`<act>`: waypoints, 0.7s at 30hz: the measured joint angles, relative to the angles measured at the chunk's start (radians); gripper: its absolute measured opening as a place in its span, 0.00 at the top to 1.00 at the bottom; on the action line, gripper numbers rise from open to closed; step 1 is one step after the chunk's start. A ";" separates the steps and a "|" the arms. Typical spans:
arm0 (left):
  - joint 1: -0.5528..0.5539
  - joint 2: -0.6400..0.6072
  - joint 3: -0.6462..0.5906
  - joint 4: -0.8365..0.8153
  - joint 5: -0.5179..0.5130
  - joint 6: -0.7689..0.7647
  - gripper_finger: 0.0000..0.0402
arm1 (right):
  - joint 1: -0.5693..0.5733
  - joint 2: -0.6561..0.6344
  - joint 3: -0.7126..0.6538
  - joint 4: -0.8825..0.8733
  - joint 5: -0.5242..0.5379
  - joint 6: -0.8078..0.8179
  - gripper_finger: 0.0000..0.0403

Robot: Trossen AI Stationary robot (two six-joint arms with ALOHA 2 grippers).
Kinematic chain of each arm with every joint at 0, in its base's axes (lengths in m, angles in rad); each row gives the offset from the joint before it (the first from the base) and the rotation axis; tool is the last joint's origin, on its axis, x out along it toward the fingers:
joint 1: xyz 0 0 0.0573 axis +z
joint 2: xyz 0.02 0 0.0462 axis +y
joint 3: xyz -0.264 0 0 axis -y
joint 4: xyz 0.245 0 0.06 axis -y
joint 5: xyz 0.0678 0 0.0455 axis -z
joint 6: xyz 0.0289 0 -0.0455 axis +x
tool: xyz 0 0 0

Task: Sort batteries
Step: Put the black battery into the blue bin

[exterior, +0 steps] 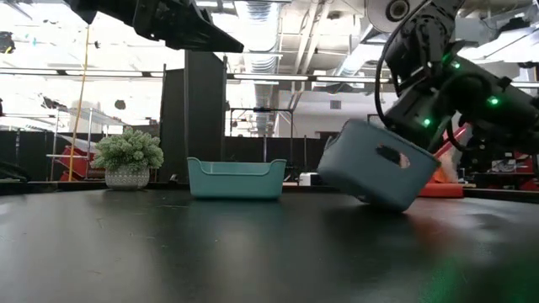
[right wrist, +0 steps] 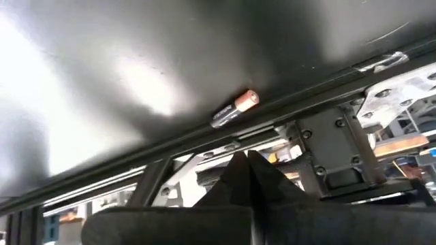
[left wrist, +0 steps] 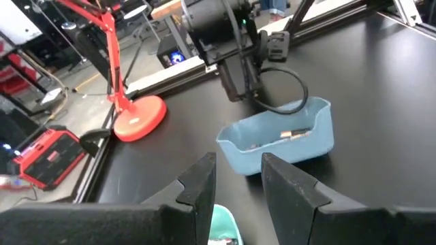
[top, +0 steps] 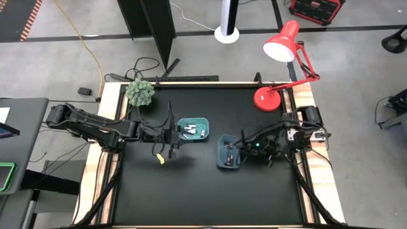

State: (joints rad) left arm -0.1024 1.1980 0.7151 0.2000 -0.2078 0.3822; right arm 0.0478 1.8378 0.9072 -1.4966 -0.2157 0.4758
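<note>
A: High view: teal tray (top: pixel 193 128) and blue tray (top: pixel 229 152) both hold batteries (top: pixel 191 131). Sort nearly done?
B: One battery (right wrist: pixel 235 108) loose by the right rail. Right gripper (right wrist: pixel 248 163) clenched on the rim of the tilted blue tray; left gripper (left wrist: pixel 237 178) part-open, empty, near the teal tray.

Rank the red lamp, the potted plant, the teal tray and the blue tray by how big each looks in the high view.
1. Red desk lamp, clearly the largest.
2. Teal tray and blue tray: about alike; the blue one is tilted and partly under the right arm, so no ranking between them.
3. Potted plant, slightly smaller, though close to the trays.
</note>
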 joint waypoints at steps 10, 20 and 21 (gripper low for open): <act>0.033 0.000 0.000 0.023 0.000 0.016 0.72 | 0.043 -0.004 0.113 0.001 0.032 0.051 1.00; 0.042 0.000 0.000 0.008 0.001 0.011 0.72 | 0.008 -0.138 0.062 -0.068 0.080 0.209 1.00; 0.042 0.000 0.000 0.003 0.001 0.011 0.72 | 0.000 -0.159 0.048 -0.076 0.078 0.233 1.00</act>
State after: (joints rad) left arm -0.0605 1.1980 0.7151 0.2025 -0.2073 0.3927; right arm 0.0482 1.6788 0.9550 -1.5725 -0.1379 0.7089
